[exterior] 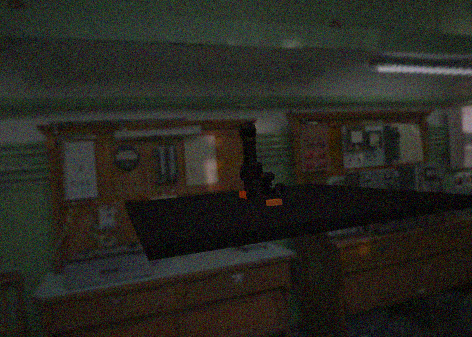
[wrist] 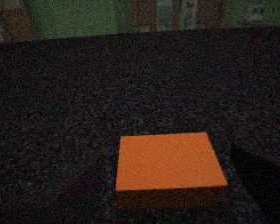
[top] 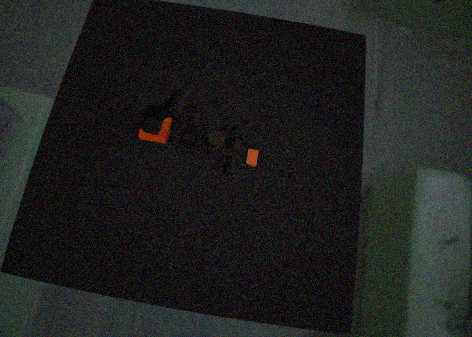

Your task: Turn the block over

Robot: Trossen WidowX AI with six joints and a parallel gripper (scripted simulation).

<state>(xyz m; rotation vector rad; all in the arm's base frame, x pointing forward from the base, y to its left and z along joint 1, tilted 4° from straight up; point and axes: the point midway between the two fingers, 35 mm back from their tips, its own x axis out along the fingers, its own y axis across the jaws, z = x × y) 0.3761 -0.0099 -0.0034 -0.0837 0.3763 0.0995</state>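
As seen from the wrist view, the block (wrist: 168, 162) lies nearest, at the 6 o'clock edge of the frame, flat on the dark surface (wrist: 91, 95); its broad orange top face shows no mark, and a narrow shaded side face runs below it. Just to its right, at about 4 o'clock, a dark wedge (wrist: 258, 175) rises from the frame's lower corner, likely one finger of the pincer, standing apart from the block. The pincer is open and grips nothing; its second finger cannot be made out.

From the top view, the block (top: 252, 157) appears as a small orange rectangle near the middle of the surface (top: 125, 233), with the dark arm (top: 220, 145) just to its 9 o'clock. The pincer itself is lost in the gloom there. Beyond the arm, further toward 9 o'clock, sits an orange L-shaped piece (top: 156, 132), well apart from the block.

From the exterior view, the block (exterior: 274, 202) rests on the surface (exterior: 200, 228) at the foot of the upright arm (exterior: 251, 163), and a small orange patch (exterior: 243, 194) shows just to the left of the arm.
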